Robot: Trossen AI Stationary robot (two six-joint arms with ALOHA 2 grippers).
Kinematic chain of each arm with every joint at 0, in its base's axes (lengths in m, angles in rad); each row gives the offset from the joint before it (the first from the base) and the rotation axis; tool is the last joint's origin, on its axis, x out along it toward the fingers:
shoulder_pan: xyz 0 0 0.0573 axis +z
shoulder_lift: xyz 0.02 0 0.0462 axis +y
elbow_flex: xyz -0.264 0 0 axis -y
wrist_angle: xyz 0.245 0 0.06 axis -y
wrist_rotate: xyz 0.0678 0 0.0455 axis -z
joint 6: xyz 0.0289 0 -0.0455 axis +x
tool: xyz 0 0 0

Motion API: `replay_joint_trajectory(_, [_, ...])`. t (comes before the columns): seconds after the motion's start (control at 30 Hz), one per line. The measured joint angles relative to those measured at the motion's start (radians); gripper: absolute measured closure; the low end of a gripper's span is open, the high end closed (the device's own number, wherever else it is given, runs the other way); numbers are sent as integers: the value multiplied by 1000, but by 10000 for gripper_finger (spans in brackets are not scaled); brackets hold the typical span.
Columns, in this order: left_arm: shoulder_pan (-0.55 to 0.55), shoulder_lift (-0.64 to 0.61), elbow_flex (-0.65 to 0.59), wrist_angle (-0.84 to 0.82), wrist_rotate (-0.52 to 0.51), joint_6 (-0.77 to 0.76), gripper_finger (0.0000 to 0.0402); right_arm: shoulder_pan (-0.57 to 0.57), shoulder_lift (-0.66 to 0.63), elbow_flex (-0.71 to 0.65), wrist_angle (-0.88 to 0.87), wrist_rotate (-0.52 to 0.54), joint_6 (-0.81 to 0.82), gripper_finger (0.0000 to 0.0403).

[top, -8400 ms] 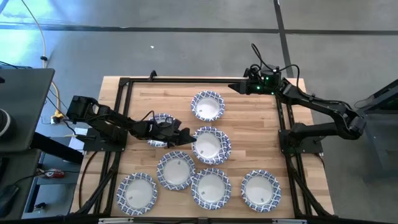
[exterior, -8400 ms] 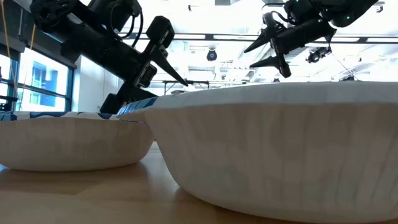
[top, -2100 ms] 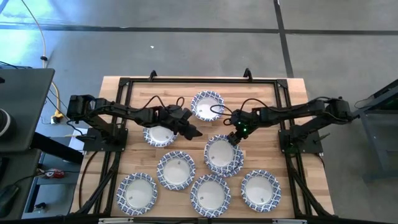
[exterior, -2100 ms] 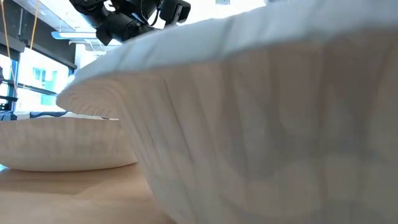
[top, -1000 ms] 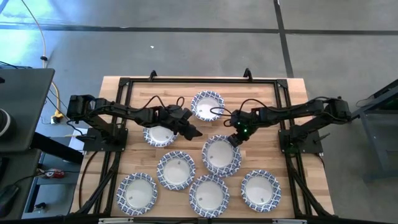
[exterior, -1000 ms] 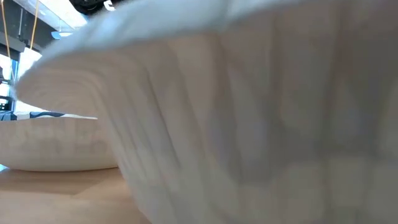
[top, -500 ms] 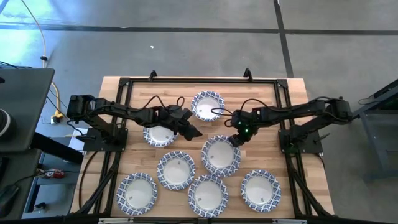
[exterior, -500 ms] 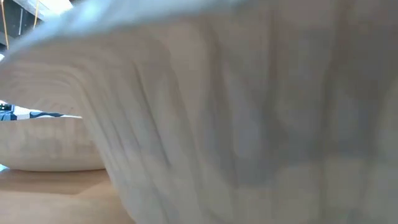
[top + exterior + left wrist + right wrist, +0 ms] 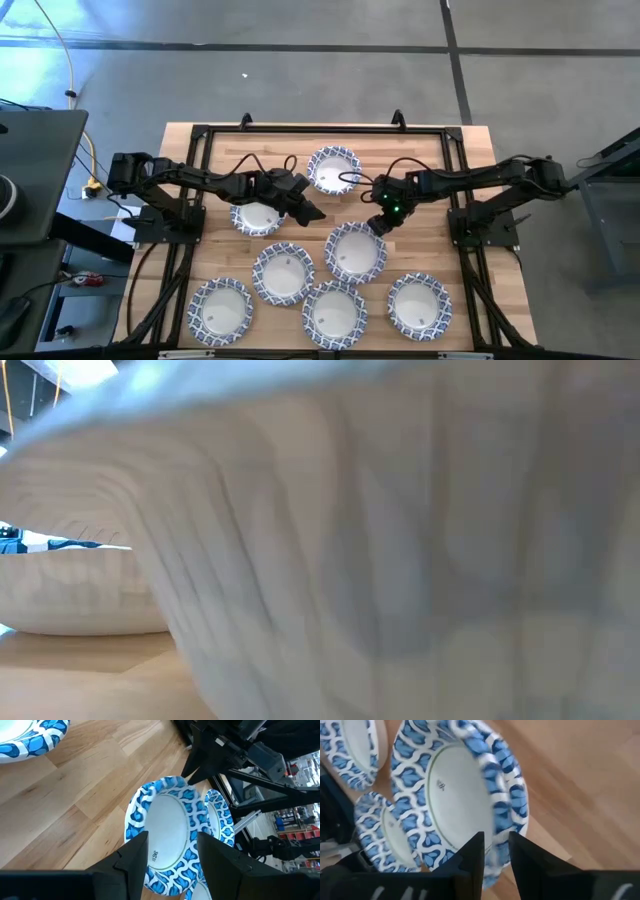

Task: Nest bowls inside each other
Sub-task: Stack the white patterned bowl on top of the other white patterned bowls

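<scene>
Seven blue-and-white rimmed bowls show on the wooden table in the high view. My right gripper (image 9: 377,226) is letting go of the middle bowl (image 9: 355,252), at its far right rim. That bowl's white outer wall (image 9: 400,560) fills the low view. My left gripper (image 9: 312,212) is open and empty, just right of a bowl (image 9: 257,216) at the left middle. In its wrist view its fingers (image 9: 172,840) frame the middle bowl (image 9: 167,827) from a distance. Another bowl (image 9: 334,168) rests at the far middle. My right gripper has the bowl's patterned rim (image 9: 501,817) between its two parted fingers, at the bowl's far right side. The fingers slant down from the table's far right. Whether the bowl rests on the table or is lifted clear, I cannot tell.
Four more bowls stand along the near side (image 9: 283,273) (image 9: 222,310) (image 9: 335,312) (image 9: 420,305), close around the middle one. A black frame (image 9: 200,140) edges the table. Bare wood lies at the far left and far right.
My right gripper has drawn the middle bowl a little toward the near edge; in the low view its wall has grown larger and spread leftward across the picture.
</scene>
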Motion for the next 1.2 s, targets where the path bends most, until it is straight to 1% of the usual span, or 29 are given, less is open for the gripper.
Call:
replay_joint_trajectory(0.1, [0,0,0,0,0,0,243,0,0,0,-7,55,-12,307])
replay_joint_trajectory(0.23, [0,0,0,0,0,0,243,-7,0,0,-2,112,-38,264])
replay_joint_trajectory(0.37, [0,0,0,0,16,0,243,-26,0,0,-3,115,-42,214])
replay_joint_trajectory(0.47, [0,0,0,-1,31,-5,243,-34,0,0,-24,86,-49,192])
replay_joint_trajectory(0.6, [0,0,0,-17,31,-8,243,-33,1,0,-73,81,-65,188])
replay_joint_trajectory(0.77, [19,0,0,-60,-41,-7,243,-42,1,0,-57,102,-69,195])
replay_joint_trajectory(0.83, [43,0,0,-68,-60,-7,243,-49,1,0,-18,108,-71,196])
replay_joint_trajectory(0.97, [108,0,0,-68,-61,0,243,-65,1,0,106,108,-95,197])
replay_joint_trajectory(1.1, [174,0,0,-68,-44,2,243,-81,1,0,240,106,-107,197])
replay_joint_trajectory(1.2, [216,0,0,-68,-17,29,243,-89,1,0,344,70,-137,197])
